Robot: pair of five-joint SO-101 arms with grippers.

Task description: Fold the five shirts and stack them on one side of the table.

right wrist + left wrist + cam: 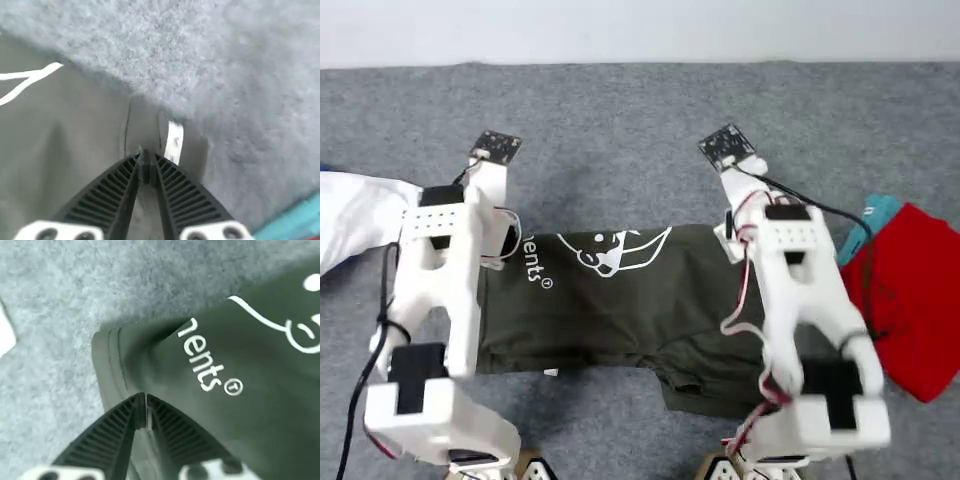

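A dark green shirt [620, 300] lies across the middle of the table, between the two arms, partly folded into a wide band. A loose flap sticks out along its near edge, toward the right arm's base. Its white print [610, 250] faces up near the far edge.

The left gripper [145, 412] sits at the shirt's left end, its ribbed fingers pressed together on a thin fold of the green fabric [240, 390] just inside the doubled hem. The white lettering [210, 365] runs beside it. In the high view this gripper [505, 245] is tucked under the left arm at the shirt's left edge.

The right gripper [147, 167] pinches the shirt's right end [60, 150] in the same way, jaws closed on a small ridge of cloth, with a white label [174, 142] just beside the fingertips. From above it [732, 240] meets the shirt's far right corner.

A white shirt [355, 215] lies at the table's left edge, apart from the green one. A red shirt [910, 290] lies at the right side, with a teal cloth [880, 212] touching its far edge. A grey felt cover [620, 110] lies under everything.
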